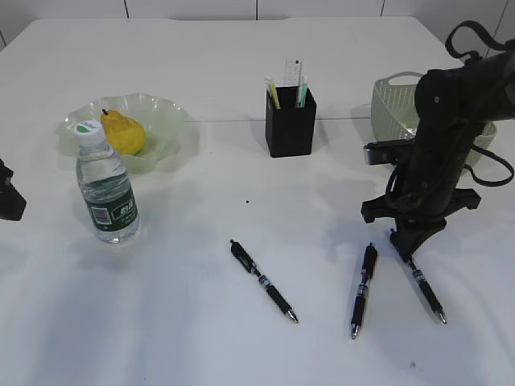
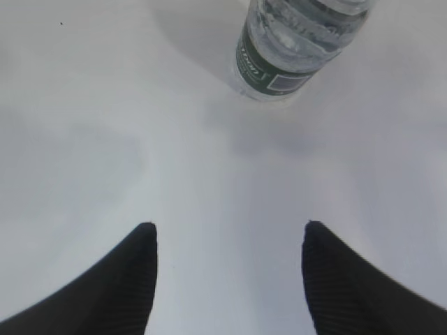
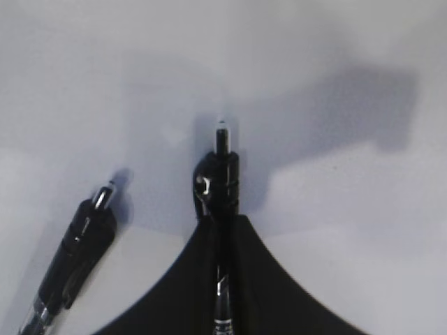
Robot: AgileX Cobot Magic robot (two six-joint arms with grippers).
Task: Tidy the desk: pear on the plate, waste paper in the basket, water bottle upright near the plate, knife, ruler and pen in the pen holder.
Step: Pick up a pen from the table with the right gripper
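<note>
Right gripper (image 3: 222, 230) has its black jaws closed just above the rightmost black ballpoint pen (image 1: 426, 295), which lies on the plain white desk (image 1: 201, 322) well in front of the small matte black square pen holder (image 1: 290, 122). The hold is near one end, so the pen may swing or slip when lifted. Left gripper (image 2: 227, 279) is wide open and empty, near the upright clear plastic water bottle (image 2: 293, 49).

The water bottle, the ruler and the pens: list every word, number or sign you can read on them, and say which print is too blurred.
Water bottle label: pale print, too blurred to read in both views.
Ruler in the pen holder: dark markings, too small to read.
Pens: no readable text.
</note>
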